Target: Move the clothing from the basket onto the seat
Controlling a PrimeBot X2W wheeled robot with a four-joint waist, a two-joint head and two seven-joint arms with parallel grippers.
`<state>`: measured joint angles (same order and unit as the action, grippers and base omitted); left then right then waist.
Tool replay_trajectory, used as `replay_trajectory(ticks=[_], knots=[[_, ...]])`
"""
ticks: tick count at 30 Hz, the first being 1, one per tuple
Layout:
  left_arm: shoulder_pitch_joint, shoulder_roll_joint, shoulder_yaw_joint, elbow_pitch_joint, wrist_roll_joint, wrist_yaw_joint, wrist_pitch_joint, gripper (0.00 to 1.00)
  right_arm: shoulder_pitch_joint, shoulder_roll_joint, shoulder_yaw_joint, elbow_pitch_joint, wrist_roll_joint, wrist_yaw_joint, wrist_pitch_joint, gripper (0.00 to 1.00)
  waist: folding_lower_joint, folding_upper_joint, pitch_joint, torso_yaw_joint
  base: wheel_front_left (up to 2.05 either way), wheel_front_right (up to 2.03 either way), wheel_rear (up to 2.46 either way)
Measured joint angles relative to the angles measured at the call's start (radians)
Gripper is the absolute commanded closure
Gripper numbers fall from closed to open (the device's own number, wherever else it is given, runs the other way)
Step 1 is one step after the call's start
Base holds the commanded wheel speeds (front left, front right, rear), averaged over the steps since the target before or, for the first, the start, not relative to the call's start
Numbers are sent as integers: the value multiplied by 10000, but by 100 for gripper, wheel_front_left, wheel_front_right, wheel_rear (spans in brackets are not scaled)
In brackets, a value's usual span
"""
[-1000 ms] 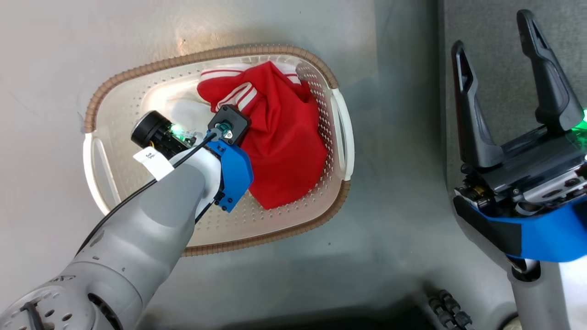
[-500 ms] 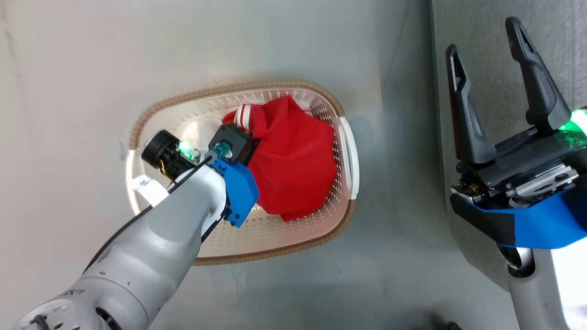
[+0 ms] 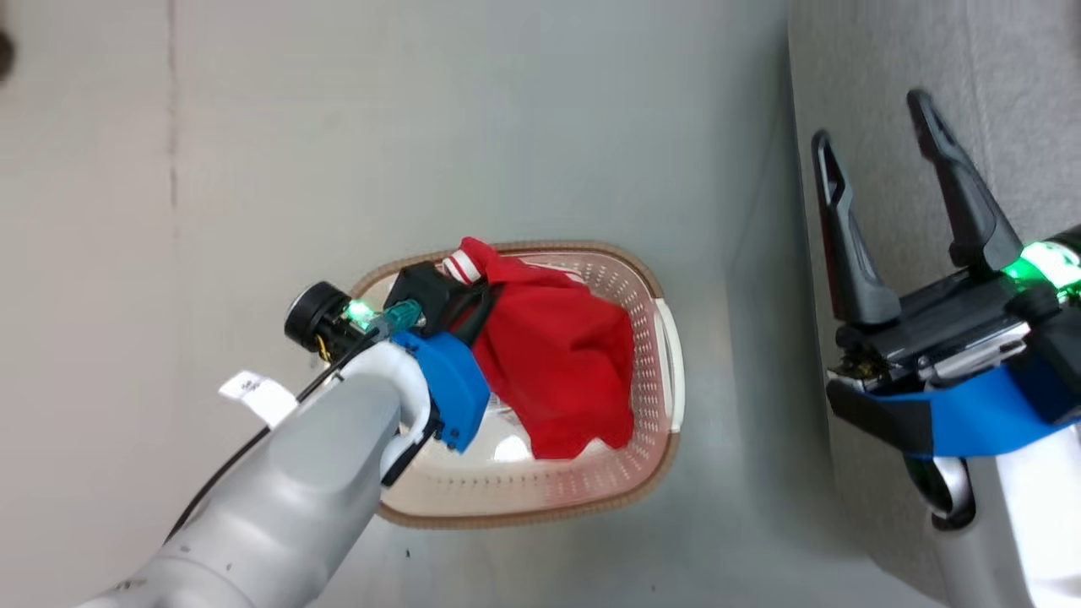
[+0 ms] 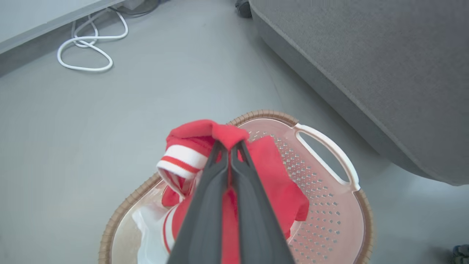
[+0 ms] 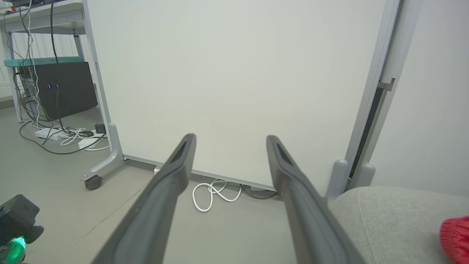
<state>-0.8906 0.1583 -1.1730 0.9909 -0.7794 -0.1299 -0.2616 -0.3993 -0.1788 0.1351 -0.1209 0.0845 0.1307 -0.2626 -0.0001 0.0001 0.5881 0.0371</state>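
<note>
Red clothing [image 3: 557, 371], one piece, clamped in left gripper [image 4: 230, 145] over one basket [image 3: 650, 355]; right gripper [image 3: 871, 118] spread.

The clothing [image 3: 562, 371] is coloured bright red, with a cuff banded in white and red stripes. The basket [image 3: 649, 371] is coloured cream-white, patterned with rows of small holes and edged by a ribbed brown rim. The seat [image 4: 384, 73] is covered in light grey, finely textured fabric. The floor [image 3: 507, 127] is finished in plain pale grey. The left gripper [image 4: 229, 145] and the right gripper [image 3: 871, 118] are coloured dark grey. A white cable [image 4: 86, 55] is seen.
</note>
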Motion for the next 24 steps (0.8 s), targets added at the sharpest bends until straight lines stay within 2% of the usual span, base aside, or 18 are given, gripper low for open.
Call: replay_trajectory(ticks=[13,24], knots=[[2273,594,3273,-2734,2406,148,2,100,1055,157,-128,711,184,0,0,0,-1,0,-2465,397,0,0,0],[3106,566,5118,-4857,3940,161,0,100,1778,389,-192,1047,314,0,0,0,0,0,-3963,438,0,0,0]])
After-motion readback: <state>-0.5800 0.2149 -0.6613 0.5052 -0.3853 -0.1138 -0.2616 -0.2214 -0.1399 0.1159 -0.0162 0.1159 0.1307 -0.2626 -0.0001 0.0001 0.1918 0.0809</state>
